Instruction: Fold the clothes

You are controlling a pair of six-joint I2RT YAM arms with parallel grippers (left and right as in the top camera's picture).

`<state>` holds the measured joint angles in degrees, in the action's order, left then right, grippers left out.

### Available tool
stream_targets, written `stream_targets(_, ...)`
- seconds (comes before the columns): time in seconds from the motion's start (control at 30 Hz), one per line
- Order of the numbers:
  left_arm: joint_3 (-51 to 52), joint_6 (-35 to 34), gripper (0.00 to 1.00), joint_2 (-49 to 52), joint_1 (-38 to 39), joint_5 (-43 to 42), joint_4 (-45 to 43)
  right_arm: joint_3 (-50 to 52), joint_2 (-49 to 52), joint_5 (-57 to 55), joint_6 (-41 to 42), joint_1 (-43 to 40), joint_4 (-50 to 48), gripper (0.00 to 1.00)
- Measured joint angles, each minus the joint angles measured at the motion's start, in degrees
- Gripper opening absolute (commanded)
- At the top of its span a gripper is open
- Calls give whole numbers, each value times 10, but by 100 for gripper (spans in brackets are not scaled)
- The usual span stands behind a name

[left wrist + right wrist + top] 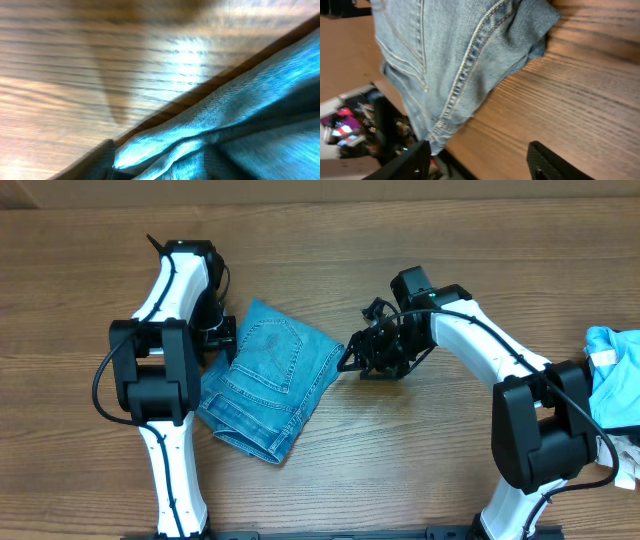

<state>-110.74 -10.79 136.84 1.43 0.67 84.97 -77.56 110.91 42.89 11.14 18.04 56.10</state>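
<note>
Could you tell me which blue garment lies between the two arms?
The denim jeans with the stitched pocket; the paler blue cloth sits far off to the right.

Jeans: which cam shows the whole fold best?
Overhead. It alone shows the whole folded jeans, with a back pocket facing up. The right wrist view gives only a close stretch of stitched seam and one corner. The left wrist view gives only a blurred edge of a denim fold.

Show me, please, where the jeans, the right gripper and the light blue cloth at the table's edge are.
jeans [266,362]: overhead view, on the stitched back pocket.
right gripper [480,162]: right wrist view, midway between its open fingertips.
light blue cloth [618,380]: overhead view, on the middle of the bunched fabric.
</note>
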Motion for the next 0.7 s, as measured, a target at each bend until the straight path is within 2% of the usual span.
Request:
stream_targets(0.1,-27,1,80,-22,-1,0,-2,30,-3,38,9,4,-41,76)
stream_targets(0.13,-32,2,93,-31,0,-1,-2,54,-4,49,21,12,-78,83)
stream_targets(0.17,-38,3,99,-43,0,0,-4,69,-4,53,26,19,-95,98)
stream_targets(0.2,-42,5,100,-50,0,0,-6,90,-4,58,39,28,-126,100)
stream_targets(0.47,-48,17,100,-69,0,-21,-12,203,-5,74,186,87,-378,100)
stream_targets(0.7,-48,20,100,-69,0,-24,-12,213,22,42,293,148,-547,100)
